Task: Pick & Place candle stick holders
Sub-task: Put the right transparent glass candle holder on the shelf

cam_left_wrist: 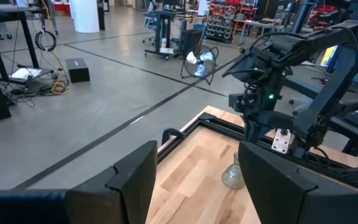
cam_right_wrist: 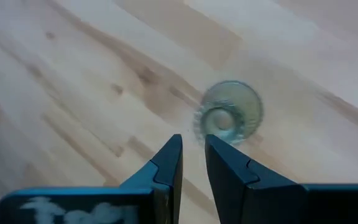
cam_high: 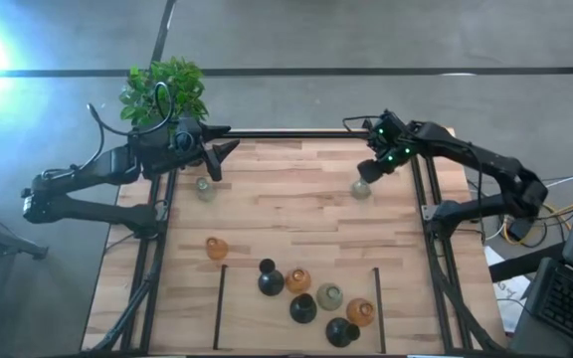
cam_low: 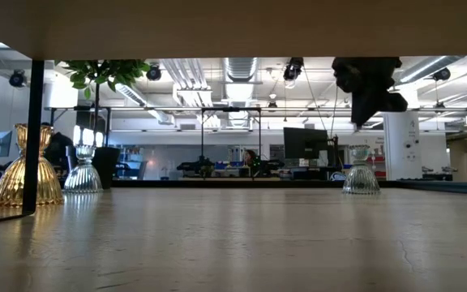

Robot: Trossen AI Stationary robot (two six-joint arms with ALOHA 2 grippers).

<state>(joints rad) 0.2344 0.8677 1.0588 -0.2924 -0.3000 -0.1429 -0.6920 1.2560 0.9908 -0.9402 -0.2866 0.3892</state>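
Two pale green-grey candle stick holders stand upright on their bulb bases on the wooden table: one at the far left (cam_high: pixel 205 188) and one at the far right (cam_high: pixel 361 188) (cam_right_wrist: pixel 229 115). An amber holder (cam_high: pixel 216 249) stands alone. Several black, amber and pale holders (cam_high: pixel 311 303) cluster near the front edge. My right gripper (cam_high: pixel 376 171) (cam_right_wrist: pixel 193 152) points steeply down just above and beside the far right holder, its fingers apart by only a narrow gap with nothing between them. My left gripper (cam_high: pixel 217 154) (cam_left_wrist: pixel 194 180) hovers open above the far left edge, level, holding nothing.
A potted green plant (cam_high: pixel 162 91) stands beyond the far left corner. Black frame rails (cam_high: pixel 296 133) run along the table's far and side edges. Two short black strips (cam_high: pixel 219 303) (cam_high: pixel 377 296) flank the near cluster. Bare wood lies across the table's middle.
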